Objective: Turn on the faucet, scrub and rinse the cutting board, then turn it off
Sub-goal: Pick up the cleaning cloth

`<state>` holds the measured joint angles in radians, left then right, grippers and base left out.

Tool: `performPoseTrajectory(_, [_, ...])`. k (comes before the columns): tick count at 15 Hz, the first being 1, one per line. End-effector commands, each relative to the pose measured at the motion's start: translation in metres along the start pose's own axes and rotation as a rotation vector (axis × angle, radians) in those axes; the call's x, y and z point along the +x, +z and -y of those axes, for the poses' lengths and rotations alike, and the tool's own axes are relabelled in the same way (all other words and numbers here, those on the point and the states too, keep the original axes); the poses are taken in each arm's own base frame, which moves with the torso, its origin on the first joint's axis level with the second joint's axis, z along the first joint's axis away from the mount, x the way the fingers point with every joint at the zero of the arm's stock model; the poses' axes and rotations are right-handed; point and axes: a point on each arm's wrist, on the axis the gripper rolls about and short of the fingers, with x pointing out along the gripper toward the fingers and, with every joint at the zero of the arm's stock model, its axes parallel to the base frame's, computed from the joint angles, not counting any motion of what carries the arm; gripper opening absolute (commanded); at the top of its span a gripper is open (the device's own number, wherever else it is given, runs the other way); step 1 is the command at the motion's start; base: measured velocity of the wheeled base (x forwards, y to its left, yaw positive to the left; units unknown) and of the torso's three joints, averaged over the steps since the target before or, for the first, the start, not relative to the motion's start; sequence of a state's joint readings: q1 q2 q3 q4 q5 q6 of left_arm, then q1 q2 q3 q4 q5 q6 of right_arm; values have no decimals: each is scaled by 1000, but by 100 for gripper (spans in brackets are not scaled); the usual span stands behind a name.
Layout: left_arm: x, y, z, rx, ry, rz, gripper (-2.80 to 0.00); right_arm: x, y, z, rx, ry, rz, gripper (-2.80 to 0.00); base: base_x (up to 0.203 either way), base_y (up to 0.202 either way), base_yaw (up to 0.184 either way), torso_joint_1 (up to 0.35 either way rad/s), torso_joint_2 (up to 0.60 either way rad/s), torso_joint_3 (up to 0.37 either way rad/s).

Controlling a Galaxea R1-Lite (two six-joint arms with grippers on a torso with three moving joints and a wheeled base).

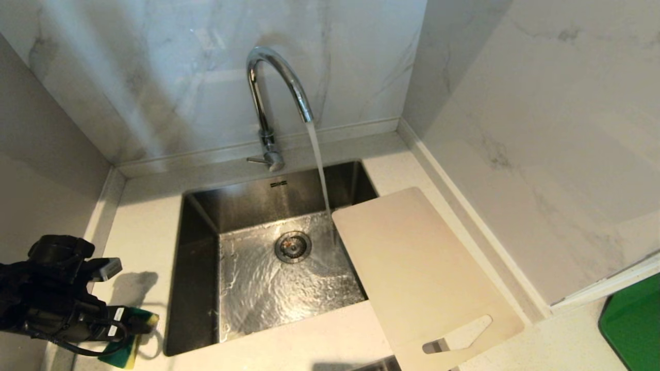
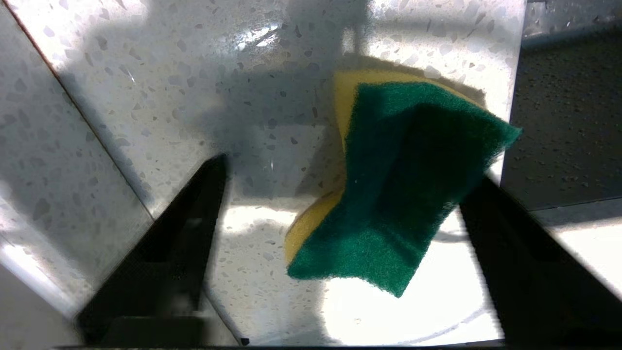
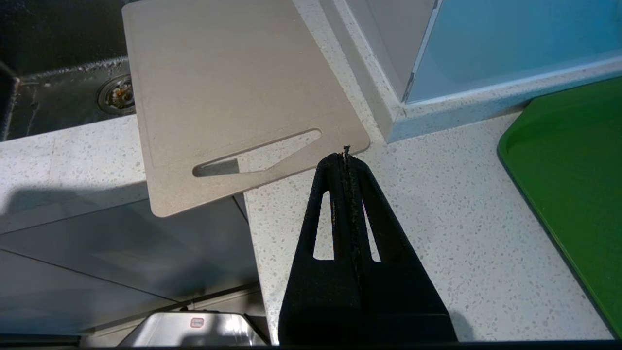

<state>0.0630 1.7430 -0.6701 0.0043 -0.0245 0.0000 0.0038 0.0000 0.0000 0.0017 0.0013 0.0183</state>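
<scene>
A: The left gripper (image 2: 340,233) is hanging over the counter (image 1: 144,232) left of the sink (image 1: 198,288); its jaws are standing wide apart around the sponge (image 2: 398,194), one finger (image 2: 510,253) seeming to touch its green edge; nothing is clamped yet.

B: And the right gripper (image 3: 346,151)?

A: It is sitting pressed shut and empty, just beside the handle end of the cutting board (image 1: 412,257).

B: So which step is running?

A: The faucet (image 1: 273,87) is already pouring; its stream is landing at the board's far corner, which is jutting over the basin, while the rest is lying on the counter right of the sink; I judge the sponge pickup is under way; next, the jaws are needing to close squarely on the sponge and carry it across to scrub.

B: Any writing?

A: A small dark mark on the sink's back wall and a small red-and-white label on the metal thing below the counter; they are proving too small to read.
</scene>
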Motion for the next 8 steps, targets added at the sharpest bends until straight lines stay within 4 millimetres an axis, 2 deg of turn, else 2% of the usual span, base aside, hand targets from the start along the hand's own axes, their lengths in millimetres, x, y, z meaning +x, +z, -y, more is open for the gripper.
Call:
performPoseTrajectory(1, [0, 0, 0, 0, -2, 0, -280, 0, 0, 0, 0, 1, -1, -280, 0, 0, 0, 0, 0, 0])
performPoseTrajectory(8, [-1, 1, -2, -13, -31, 4, -280, 0, 0, 0, 0, 1, -1, -280, 0, 0, 0, 0, 0, 0])
